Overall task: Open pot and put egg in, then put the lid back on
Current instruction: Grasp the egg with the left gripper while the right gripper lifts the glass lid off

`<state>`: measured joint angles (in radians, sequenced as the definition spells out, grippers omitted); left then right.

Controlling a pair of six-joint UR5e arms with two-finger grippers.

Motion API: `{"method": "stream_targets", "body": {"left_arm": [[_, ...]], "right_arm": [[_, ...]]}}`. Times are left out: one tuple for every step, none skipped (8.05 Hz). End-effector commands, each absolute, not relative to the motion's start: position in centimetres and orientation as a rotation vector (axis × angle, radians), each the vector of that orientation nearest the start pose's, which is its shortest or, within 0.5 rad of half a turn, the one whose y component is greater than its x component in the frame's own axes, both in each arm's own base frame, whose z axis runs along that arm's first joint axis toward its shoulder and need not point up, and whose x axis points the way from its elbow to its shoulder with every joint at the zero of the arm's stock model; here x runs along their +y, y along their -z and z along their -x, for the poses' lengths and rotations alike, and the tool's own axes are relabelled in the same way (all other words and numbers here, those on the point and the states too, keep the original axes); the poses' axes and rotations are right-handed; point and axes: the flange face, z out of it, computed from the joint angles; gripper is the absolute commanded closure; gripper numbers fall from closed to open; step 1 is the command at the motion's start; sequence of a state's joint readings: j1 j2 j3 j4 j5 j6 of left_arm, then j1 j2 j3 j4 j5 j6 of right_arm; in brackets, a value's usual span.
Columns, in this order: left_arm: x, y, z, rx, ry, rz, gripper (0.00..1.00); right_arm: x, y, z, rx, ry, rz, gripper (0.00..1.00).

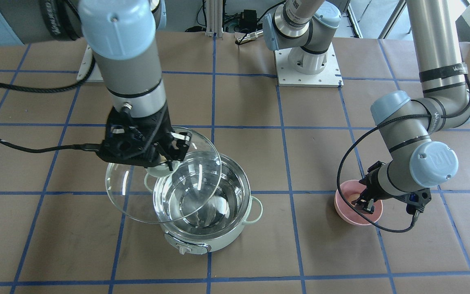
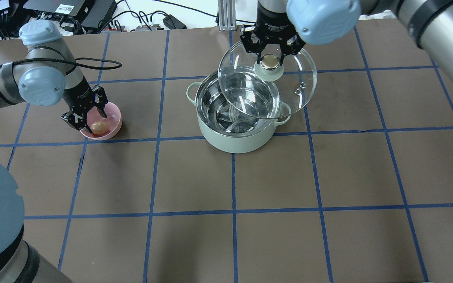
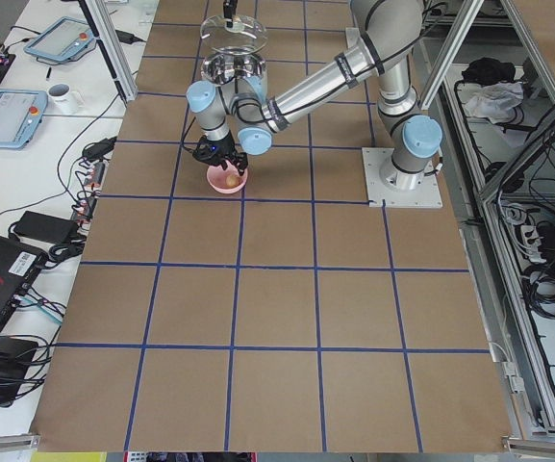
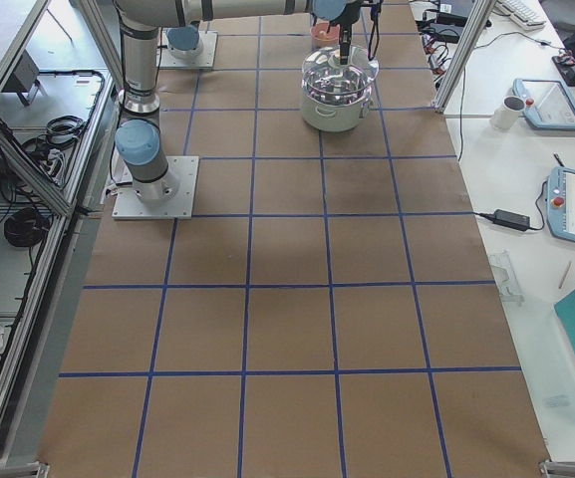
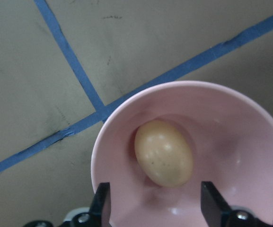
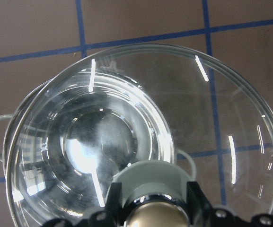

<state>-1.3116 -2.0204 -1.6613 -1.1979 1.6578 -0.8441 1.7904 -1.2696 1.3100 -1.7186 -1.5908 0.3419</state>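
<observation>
egg (image 5: 163, 152) is seen in the bowl (image 5: 250, 123) from the overhead and left wrist views, but is partly hidden by the left gripper (image 5: 155, 196) in the front view; its fingers are spread either side of the egg. one pot (image 2: 234, 141), one lid (image 2: 293, 98), one egg and one bowl are counted. the lid is held partly over the open pot, clamped by the right gripper (image 2: 270, 58).
</observation>
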Motion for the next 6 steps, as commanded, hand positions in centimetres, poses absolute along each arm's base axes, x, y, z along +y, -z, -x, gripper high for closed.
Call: {"method": "stream_targets", "body": {"left_arm": [[-61.8,-22.1,-3.5,2.559,-0.194,1.575,0.28],[-62.1,-21.7,-3.6,2.562,-0.181,1.578,0.28],[-62.3,-21.1,-3.6,2.562,-0.178,1.578,0.28],[-62.3,-20.9,-3.6,2.561,-0.183,1.577,0.27],[-62.3,-20.9,-3.6,2.561,-0.185,1.577,0.27],[-62.2,-20.7,-3.6,2.56,-0.189,1.576,0.27]], "right_arm": [[-56.4,-52.0,-16.5,3.142,0.123,-0.146,0.57],[-55.2,-53.4,-13.9,3.137,0.099,-0.114,0.58],[-53.9,-54.5,-12.7,3.139,0.08,-0.116,0.59],[-52.8,-54.8,-12.5,3.145,0.075,-0.073,0.6],[-51.5,-54.5,-12.2,3.157,0.068,-0.018,0.6],[-51.1,-54.5,-11.5,3.15,0.067,-0.024,0.6]]}}
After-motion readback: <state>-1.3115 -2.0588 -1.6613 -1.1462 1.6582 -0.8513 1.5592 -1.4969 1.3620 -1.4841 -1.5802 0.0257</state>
